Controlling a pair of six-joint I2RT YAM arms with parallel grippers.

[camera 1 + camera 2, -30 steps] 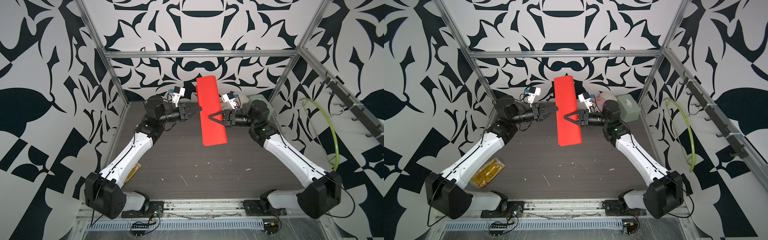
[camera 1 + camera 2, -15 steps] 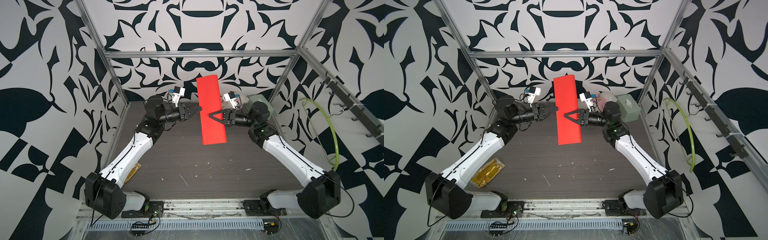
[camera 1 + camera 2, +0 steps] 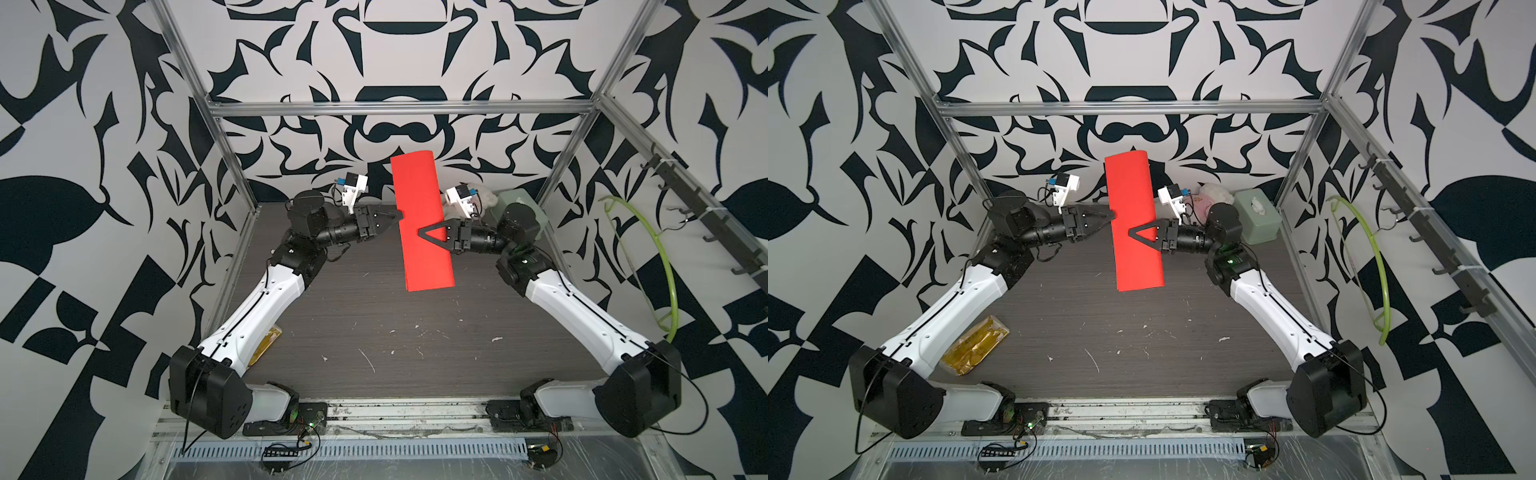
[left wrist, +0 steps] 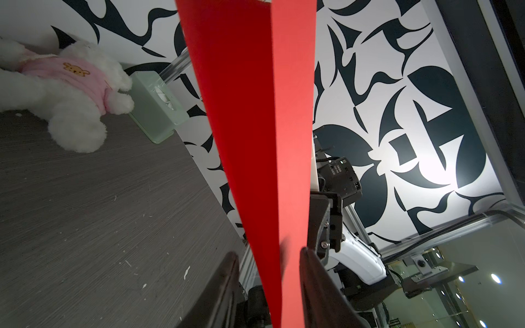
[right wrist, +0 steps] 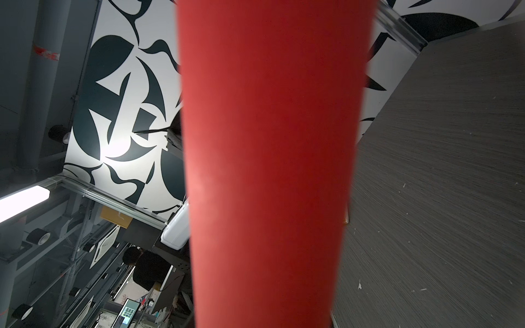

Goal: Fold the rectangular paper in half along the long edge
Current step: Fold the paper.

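**A:** What do both top views show?

**B:** Little has changed from a moment ago. The rectangular paper stays aloft over the far middle of the table, bent double. The right gripper pinches its right edge. The left gripper sits at its left edge. A yellow-gold packet lies on the near left of the tabletop.

**A:** And the left wrist view?

**B:** The fingers stand parted with the paper between them, unclamped. A plush bear and a green box lie far right.

**A:** The right wrist view?

**B:** The paper fills the middle, and the fingers are hidden.
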